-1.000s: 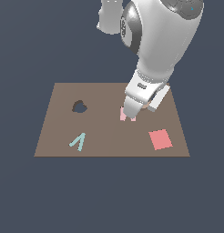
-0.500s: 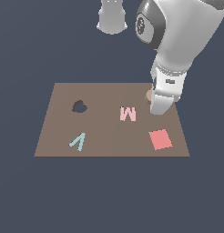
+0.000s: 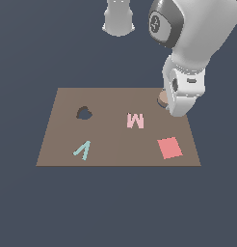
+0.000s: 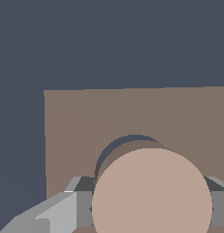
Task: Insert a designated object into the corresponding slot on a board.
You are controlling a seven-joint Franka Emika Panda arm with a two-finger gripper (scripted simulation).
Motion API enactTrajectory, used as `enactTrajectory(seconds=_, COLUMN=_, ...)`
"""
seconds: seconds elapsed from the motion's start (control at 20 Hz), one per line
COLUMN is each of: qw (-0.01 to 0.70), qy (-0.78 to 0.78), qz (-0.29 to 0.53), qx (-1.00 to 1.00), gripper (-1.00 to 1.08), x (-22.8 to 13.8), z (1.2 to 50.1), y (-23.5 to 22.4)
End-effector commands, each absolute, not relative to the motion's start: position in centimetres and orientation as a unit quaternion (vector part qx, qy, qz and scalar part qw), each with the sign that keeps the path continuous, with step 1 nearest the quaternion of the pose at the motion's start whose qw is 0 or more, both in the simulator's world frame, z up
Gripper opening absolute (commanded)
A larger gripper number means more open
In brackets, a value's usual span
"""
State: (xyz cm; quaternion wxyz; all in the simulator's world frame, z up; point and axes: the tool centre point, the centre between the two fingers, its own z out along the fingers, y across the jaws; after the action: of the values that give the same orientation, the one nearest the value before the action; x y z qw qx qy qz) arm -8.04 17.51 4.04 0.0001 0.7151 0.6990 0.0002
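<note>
The tan-peach round object (image 4: 152, 195) sits between my gripper's (image 4: 152, 210) grey fingers (image 4: 82, 207), and the gripper is shut on it. Just behind the disc a dark curved rim shows: the circular slot (image 4: 106, 154) in the brown board (image 4: 82, 118), mostly covered by the disc. In the exterior view my gripper (image 3: 166, 104) hangs low over the board (image 3: 111, 144) near its far edge on the exterior view's right. Only a sliver of the object (image 3: 162, 99) peeks out beside the white hand, and the slot is mostly hidden there.
On the board lie a pink letter M (image 3: 135, 120), a red square (image 3: 169, 147) and a teal V-shaped piece (image 3: 83, 150). A dark lobed hole (image 3: 84, 114) is at the exterior view's left. The robot's base (image 3: 118, 19) stands beyond the board.
The arm swung from above the pink M toward the exterior view's right and the board's far edge, carrying the disc; the M is now uncovered.
</note>
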Motion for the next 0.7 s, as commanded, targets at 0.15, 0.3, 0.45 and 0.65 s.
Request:
enactTrajectory(seconds=0.15, qw=0.0, qy=0.705, qz=0.0, qx=0.709, gripper=-1.0, x=-8.2, z=4.0, y=17.6)
enactTrajectory(seconds=0.3, qw=0.0, qy=0.706, qz=0.0, qx=0.708, gripper=-1.0, x=-8.2, z=3.7, y=17.6)
enactTrajectory(seconds=0.45, qw=0.0, qy=0.707, qz=0.0, qx=0.707, gripper=-1.0, x=-8.3, z=3.1, y=17.6)
enactTrajectory(seconds=0.65, qw=0.0, qy=0.708, qz=0.0, qx=0.707, gripper=1.0, x=-8.3, z=3.1, y=17.6)
